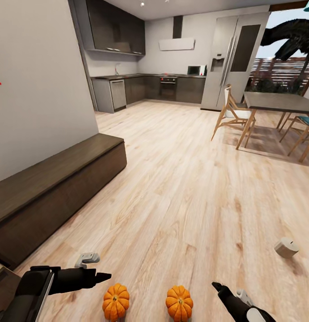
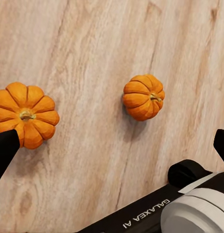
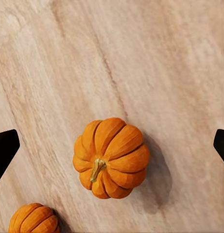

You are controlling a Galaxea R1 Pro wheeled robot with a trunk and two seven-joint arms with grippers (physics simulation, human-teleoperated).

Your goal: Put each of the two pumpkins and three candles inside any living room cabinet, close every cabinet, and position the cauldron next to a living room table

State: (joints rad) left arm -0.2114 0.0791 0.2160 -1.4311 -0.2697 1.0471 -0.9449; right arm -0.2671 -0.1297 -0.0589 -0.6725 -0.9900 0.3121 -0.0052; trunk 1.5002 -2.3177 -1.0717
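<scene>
Two ribbed orange pumpkins lie on the plank floor, the left one [image 1: 116,302] and the right one [image 1: 179,303], close in front of me. My left gripper [image 1: 102,277] hovers just left of the left pumpkin, and its wrist view has both pumpkins [image 2: 25,114] [image 2: 144,96] with the fingers spread wide, open. My right gripper [image 1: 218,286] hangs right of the right pumpkin, open above that pumpkin [image 3: 111,158], with the other pumpkin [image 3: 34,219] beside it. A stubby pale candle [image 1: 286,247] lies on the floor at the right. The long dark cabinet [image 1: 60,188] runs along the left wall, shut.
A dining table [image 1: 279,102] with wooden chairs [image 1: 232,112] stands at the right rear. The kitchen counters [image 1: 150,87] and fridge [image 1: 234,58] are at the back. A grey wall [image 1: 38,80] rises behind the cabinet. Wide bare floor [image 1: 181,179] lies ahead.
</scene>
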